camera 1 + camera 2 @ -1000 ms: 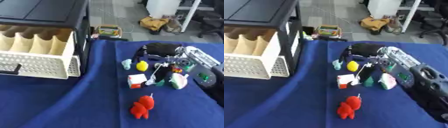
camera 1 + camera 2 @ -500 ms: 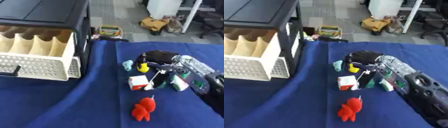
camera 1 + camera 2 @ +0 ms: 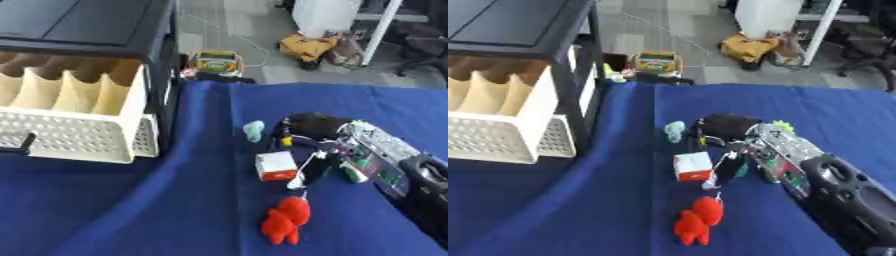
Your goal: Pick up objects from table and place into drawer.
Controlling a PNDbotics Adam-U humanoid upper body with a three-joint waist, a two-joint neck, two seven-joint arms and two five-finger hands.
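The right hand (image 3: pixel 311 129) has come down over the small yellow toy (image 3: pixel 286 142). I cannot tell if its fingers are closed. Next it must lift the toy to the white drawer (image 3: pixel 74 120).

We are looking at matt blue cloth (image 3: pixel 157 210) covering the table, a cream plastic drawer (image 3: pixel 70 132) with perforated front, a soft-looking red toy (image 3: pixel 285 220), and our right hand (image 3: pixel 311 130) showing matt black with silvery metal.

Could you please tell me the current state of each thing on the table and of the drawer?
Drawer: pulled open.
Right robot hand: down on the cloth, covering a yellow thing.
Red toy: lying free.
White and red box: resting free.
Pale green thing: free, beside the hand.
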